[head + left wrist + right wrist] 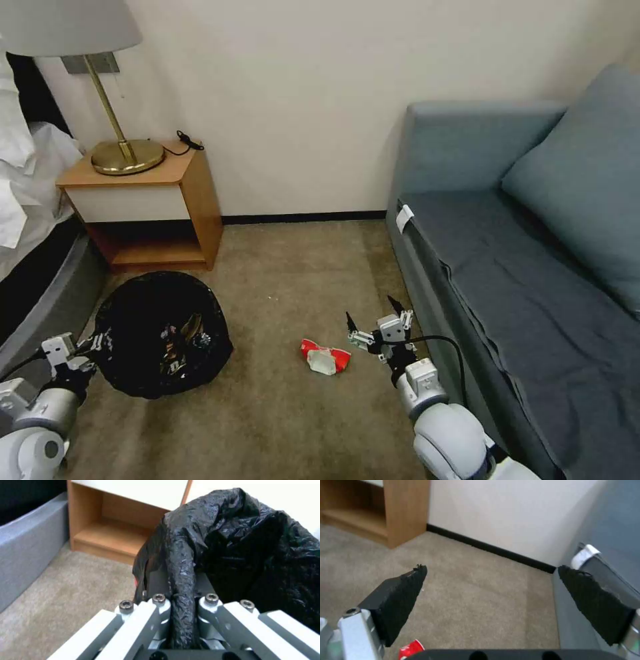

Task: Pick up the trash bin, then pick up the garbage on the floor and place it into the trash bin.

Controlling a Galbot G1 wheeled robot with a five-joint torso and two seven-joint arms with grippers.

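Note:
The trash bin [143,370], lined with a glossy black bag, stands on the carpet at my front left, with some garbage [185,335] inside it. My left gripper [93,347] is at the bin's near-left rim. In the left wrist view the left gripper [181,592] is shut on the bag-covered rim of the trash bin [253,555]. A red-and-white wrapper [325,358] lies on the floor in front of me. My right gripper [371,312] hovers open just right of it. In the right wrist view the open right gripper [491,568] holds nothing, and the wrapper [410,648] peeks in below one finger.
A wooden nightstand [193,200] with a brass lamp [127,157] stands against the wall behind the bin. A bed [40,280] borders the left side. A grey-blue sofa [520,267] runs along the right, close to my right arm. Carpet [293,280] lies between them.

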